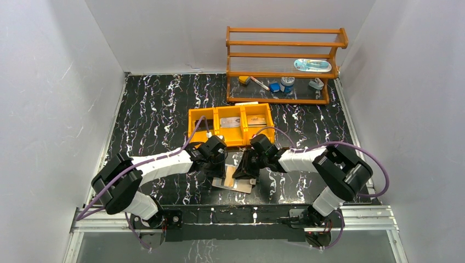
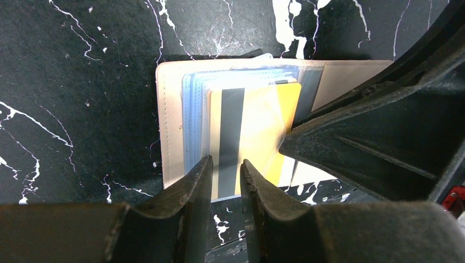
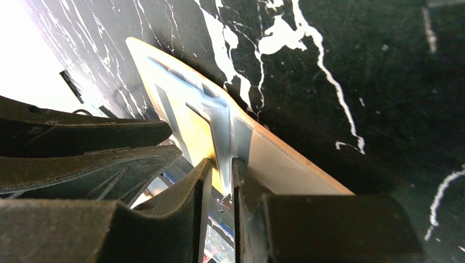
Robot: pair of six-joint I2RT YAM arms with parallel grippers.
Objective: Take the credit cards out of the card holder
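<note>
The holder (image 2: 169,126) lay open and flat on the table (image 1: 153,109), near its front edge and just short of the tray (image 1: 193,125), with both arms reaching in over it. A yellow card (image 2: 257,126) with a dark stripe sat among the holder's clear bluish sleeves (image 2: 192,120), its near end at the holder's near edge. The left claw (image 2: 225,176) stood at that end, its fingers parted by a narrow gap through which the stripe showed. They straddled the card rather than clenching it, and whether the tips pressed down on it I could not tell. The right claw (image 3: 219,171) came in from the other side, its fingers still a little apart and closing at the card's long edge, not yet clenched on it (clear sleeve film ran into the gap too, so card and film seemed about to be pinched together). The two claws were close beside each other over the holder. In the tray, cards (image 1: 231,122) lay in the middle and right compartments. A shelf (image 1: 285,55) holding small items stood at the back wall.
</note>
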